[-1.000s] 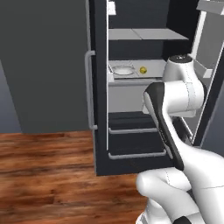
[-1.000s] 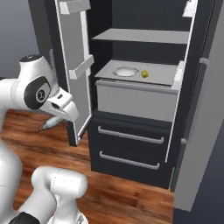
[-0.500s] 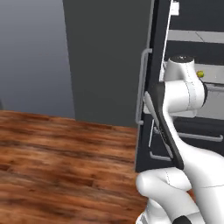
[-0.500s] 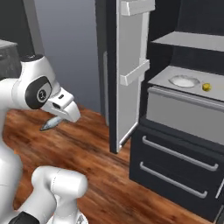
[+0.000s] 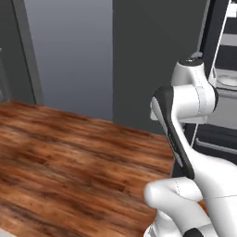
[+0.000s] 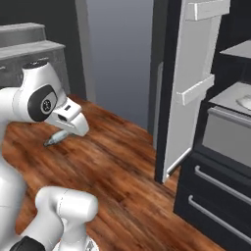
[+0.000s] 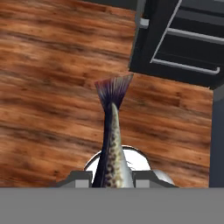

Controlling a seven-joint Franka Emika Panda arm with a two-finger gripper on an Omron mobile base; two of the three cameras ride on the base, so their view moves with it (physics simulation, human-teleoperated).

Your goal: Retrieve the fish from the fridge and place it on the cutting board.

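Speckled grey fish (image 7: 111, 146) clamped in the pincer (image 7: 112, 178), carried clear of the fridge (image 6: 206, 98).
Held tail-out toward 12 o'clock over the wood floor (image 6: 117, 162); at 3 o'clock, door (image 6: 188, 93) left swung open after retrieval; cutting board not located.

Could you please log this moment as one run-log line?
phase: carrying | gripper: shut on fish | fridge: door open | cutting board: not yet reached

A rendered home kitchen: tall black fridge (image 6: 215, 122) standing open, door (image 6: 188, 93) swung out, light grey shelves and drawers inside. Plank wood floor (image 5: 69, 157) underfoot, grey walls (image 5: 69, 51), grey counter (image 6: 29, 46) at far left.
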